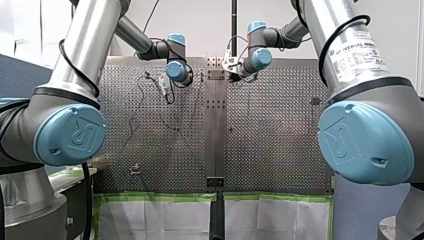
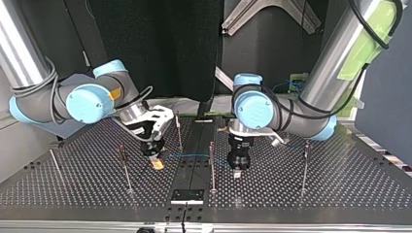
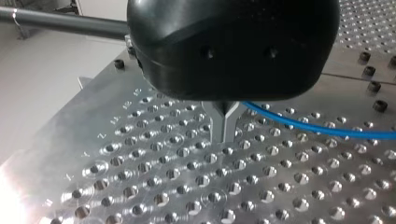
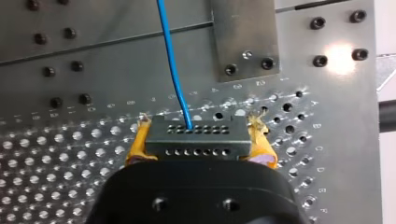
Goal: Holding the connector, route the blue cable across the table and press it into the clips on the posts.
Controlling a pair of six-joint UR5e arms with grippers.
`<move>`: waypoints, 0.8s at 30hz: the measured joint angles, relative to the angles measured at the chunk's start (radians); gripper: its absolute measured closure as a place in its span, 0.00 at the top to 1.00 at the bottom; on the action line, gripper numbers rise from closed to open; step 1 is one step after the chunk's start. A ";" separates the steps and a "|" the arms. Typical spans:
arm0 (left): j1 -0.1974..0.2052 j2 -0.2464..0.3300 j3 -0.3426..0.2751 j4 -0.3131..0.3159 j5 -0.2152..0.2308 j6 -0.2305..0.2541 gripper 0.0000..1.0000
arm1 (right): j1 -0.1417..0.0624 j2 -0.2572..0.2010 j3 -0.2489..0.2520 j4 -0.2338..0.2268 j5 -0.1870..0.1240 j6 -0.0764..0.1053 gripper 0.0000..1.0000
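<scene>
Broadly, the perforated bench (image 2: 340, 187) filled the lower half of the top view, with bare holes open at lower left and lower right. Only the front view showed the green tape (image 1: 160, 196) along its near edge, low in the frame. In the top view my left arm (image 2: 311, 114) came in from the upper right and my right arm (image 2: 43, 102) from the upper left, both bent down towards the centre. The front view showed only small parts of both pincers beside the wrists. The top view had my left pincer (image 2: 238, 167) low over the bench just right of centre and my right pincer (image 2: 156, 164) just left of centre, near each other yet apart. Thin posts (image 2: 212, 167) stood upright around them, one between the two.

Only the right wrist view showed the yellow pads (image 4: 137, 144) pinching the black connector (image 4: 196, 140) by its ends. Only the left wrist view showed the metal fingers (image 3: 225, 126) pressed together; whether they nipped anything I could not tell. The blue cable (image 2: 189, 155) ran from the connector across the centre to my left pincer, leaving just beside its fingers.
</scene>
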 joint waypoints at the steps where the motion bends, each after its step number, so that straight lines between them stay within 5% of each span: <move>1: 0.002 0.000 0.001 -0.001 0.001 0.000 0.00 | -0.002 0.001 -0.004 0.000 -0.002 0.000 0.00; 6: 0.007 0.000 0.001 -0.012 0.011 -0.001 0.11 | -0.010 0.019 -0.028 0.000 -0.020 0.004 0.00; 8: 0.007 0.000 0.001 -0.020 0.012 -0.002 0.33 | -0.012 0.023 -0.034 0.000 -0.025 0.004 0.00; 9: 0.007 0.000 0.001 -0.025 0.013 -0.002 0.33 | -0.012 0.024 -0.035 0.001 -0.026 0.004 0.00; 12: 0.004 0.000 0.001 -0.042 0.014 -0.002 0.82 | -0.014 0.025 -0.037 0.002 -0.028 0.004 0.00; 13: 0.003 0.001 0.001 -0.048 0.014 -0.002 0.82 | -0.015 0.025 -0.037 0.002 -0.028 0.003 0.00; 14: 0.001 0.001 0.001 -0.053 0.013 -0.001 1.00 | -0.016 0.025 -0.037 0.003 -0.028 0.002 0.00; 24: -0.010 0.028 0.001 -0.136 -0.016 0.010 1.00 | -0.021 0.000 -0.037 0.010 -0.023 -0.002 0.00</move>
